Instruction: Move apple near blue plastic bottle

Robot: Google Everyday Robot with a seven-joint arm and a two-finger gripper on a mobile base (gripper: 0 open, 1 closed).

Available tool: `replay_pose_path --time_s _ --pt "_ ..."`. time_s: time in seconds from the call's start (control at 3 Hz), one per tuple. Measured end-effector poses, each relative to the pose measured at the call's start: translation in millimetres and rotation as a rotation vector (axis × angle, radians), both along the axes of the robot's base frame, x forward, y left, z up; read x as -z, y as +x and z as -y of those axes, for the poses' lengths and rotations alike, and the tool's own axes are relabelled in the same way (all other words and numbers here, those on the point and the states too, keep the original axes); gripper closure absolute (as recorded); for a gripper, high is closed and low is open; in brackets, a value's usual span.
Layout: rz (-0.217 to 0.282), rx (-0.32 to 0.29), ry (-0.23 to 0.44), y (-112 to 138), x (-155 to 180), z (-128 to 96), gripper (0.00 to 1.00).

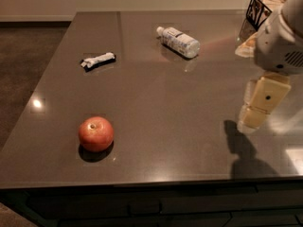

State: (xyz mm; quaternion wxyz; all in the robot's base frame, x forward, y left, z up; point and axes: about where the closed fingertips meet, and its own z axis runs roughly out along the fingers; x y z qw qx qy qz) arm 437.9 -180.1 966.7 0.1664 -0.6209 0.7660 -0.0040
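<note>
The red-orange apple [95, 134] sits on the dark table [165, 108] near its front left. The blue plastic bottle [178, 41], clear with a white cap and pale label, lies on its side at the back centre. My gripper [258, 109] hangs over the table's right side, pointing down, far right of the apple and in front of and to the right of the bottle. It holds nothing that I can see. Its shadow falls on the table just below it.
A black-and-white wrapped bar [98, 60] lies at the back left. A dark wire basket [262, 8] with pale contents stands at the back right corner, behind my arm [280, 37]. The table's front edge runs just below the apple.
</note>
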Motion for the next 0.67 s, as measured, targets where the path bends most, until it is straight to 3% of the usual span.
replay_pose_path --time_s 0.67 --pt "-0.052 -0.143 0.186 -16 42 -114 0.0"
